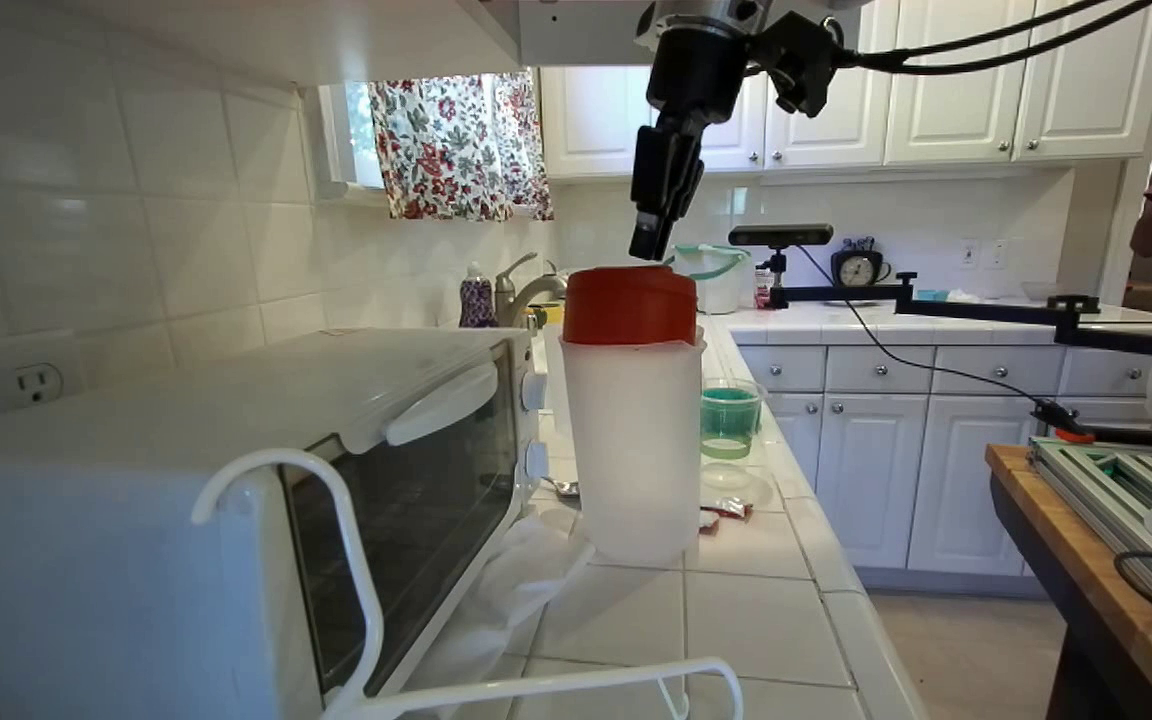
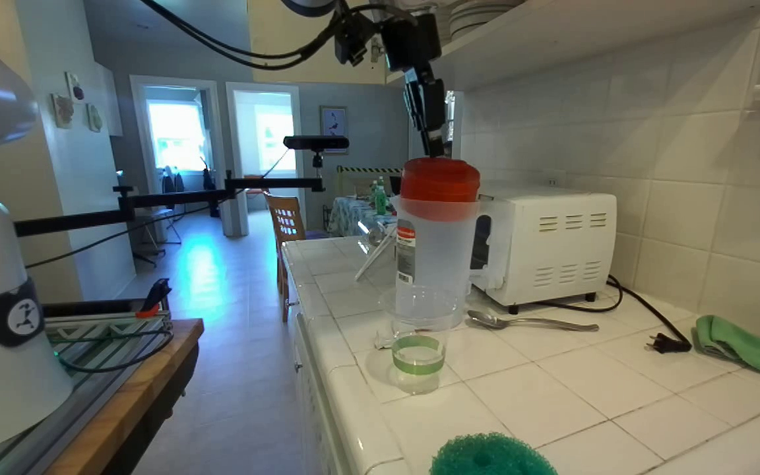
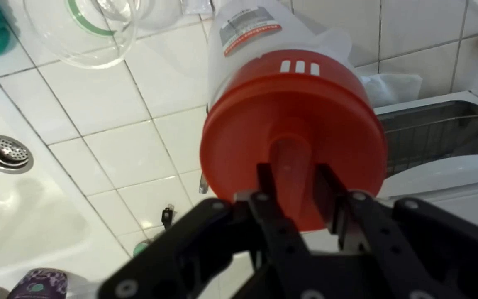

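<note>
A tall translucent pitcher (image 1: 636, 450) stands upright on the white tiled counter; it also shows in an exterior view (image 2: 436, 264) and the wrist view (image 3: 239, 41). Its red lid (image 1: 631, 308) sits in its mouth, with part showing through the wall in an exterior view (image 2: 441, 179). My gripper (image 1: 650, 240) points down just over the lid, also in an exterior view (image 2: 434, 142). In the wrist view, the gripper's fingers (image 3: 293, 176) are apart, one on each side of the lid's raised ridge (image 3: 291, 166). A gap shows on the ridge's right; contact on the left is unclear.
A white toaster oven (image 2: 551, 244) stands beside the pitcher. A clear cup with a green band (image 2: 418, 356), a spoon (image 2: 532, 323) and a green scrubber (image 2: 492, 455) lie nearby. A white wire rack (image 1: 536, 685) is at the front. A shelf (image 2: 591, 46) hangs above.
</note>
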{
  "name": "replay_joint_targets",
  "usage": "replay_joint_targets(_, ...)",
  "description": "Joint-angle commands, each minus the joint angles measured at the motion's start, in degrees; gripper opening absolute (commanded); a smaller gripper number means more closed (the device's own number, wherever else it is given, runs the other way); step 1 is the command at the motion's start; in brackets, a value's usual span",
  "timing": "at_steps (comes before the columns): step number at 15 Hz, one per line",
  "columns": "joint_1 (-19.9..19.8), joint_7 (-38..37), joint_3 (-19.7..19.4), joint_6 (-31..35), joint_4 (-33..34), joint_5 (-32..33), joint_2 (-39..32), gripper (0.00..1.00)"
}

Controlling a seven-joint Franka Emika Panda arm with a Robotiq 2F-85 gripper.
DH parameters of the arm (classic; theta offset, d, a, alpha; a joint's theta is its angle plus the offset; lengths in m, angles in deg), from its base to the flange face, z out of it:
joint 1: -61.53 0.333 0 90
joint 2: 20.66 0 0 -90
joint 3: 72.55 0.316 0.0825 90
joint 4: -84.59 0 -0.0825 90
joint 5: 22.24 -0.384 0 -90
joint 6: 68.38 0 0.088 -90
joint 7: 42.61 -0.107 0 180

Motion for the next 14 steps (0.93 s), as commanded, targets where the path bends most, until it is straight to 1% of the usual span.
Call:
replay_joint_targets(1, -0.21, 0.48, 0.12, -1.33, 0.08, 1.95, 0.27, 0.39)
replay_joint_targets(2, -0.23, 0.52, -0.03, -1.16, 0.02, 1.75, 0.13, 0.59)
replay_joint_targets(5, -0.27, 0.7, -0.24, -0.87, -0.05, 1.4, 0.17, 0.79)
replay_joint_targets(7, -0.22, 0.77, -0.31, -0.59, 0.05, 1.12, -0.1, 0.95)
replay_joint_targets(8, -0.23, 0.72, -0.35, -0.41, 0.1, 0.97, -0.44, 1.0)
replay_joint_targets(14, -0.19, 0.61, -0.85, 0.85, 0.29, -0.12, -2.46, 1.0)
